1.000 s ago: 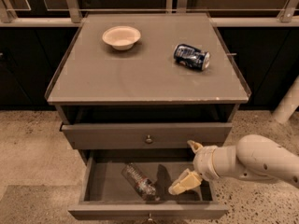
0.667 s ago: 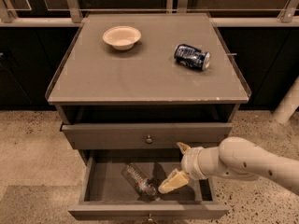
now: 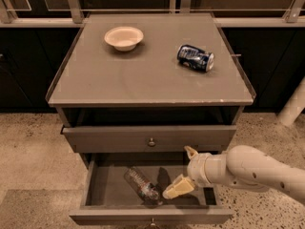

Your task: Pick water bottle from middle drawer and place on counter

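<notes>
Reach step, we judge: the end effector (image 3: 178, 171) hangs inside the open middle drawer (image 3: 107, 190), just right of the water bottle (image 3: 142, 186), its fingers spread wide with nothing between them. The lower finger's tip sits close beside the bottle's near end, maybe touching; we cannot tell. The upper finger points up toward the upper drawer (image 3: 119, 138). The water bottle lies on its side on the drawer floor, angled, with one end toward the back left and the other toward the front wall. It is not grasped and not lifted. The desk (image 3: 143, 80) above carries a pale bowl (image 3: 124, 37) at back left and a dented blue soda can (image 3: 196, 58) at back right, well apart. For the next move, in our judgement: shift left and down so the fingers straddle the ribbed body, then close gently, since thin plastic may crush or slip. After that, lift clear of the drawer's front wall and the upper drawer before going up to the desk.
</notes>
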Motion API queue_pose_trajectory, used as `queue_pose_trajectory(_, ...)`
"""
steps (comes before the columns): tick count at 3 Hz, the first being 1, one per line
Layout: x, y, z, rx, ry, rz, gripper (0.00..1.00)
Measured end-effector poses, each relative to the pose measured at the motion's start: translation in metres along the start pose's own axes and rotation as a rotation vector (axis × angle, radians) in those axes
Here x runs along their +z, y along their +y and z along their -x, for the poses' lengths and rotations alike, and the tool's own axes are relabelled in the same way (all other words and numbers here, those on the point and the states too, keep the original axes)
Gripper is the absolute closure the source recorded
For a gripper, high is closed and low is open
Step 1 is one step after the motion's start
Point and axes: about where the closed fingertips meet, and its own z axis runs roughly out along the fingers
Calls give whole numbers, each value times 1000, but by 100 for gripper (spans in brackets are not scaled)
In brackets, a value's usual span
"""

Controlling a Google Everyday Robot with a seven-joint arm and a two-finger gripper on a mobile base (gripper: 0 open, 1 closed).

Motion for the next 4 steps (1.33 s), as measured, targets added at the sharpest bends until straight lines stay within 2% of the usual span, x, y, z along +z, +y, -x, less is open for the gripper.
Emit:
queue_pose_trajectory(1,26,11,4,-5,-23,38,0)
queue_pose_trajectory(2,76,27,5,-19,-36,147,0)
queue_pose_trajectory(3,145,47,0,-11,-15,280,0)
queue_pose_trajectory(4,145,47,0,-11,-15,280,0)
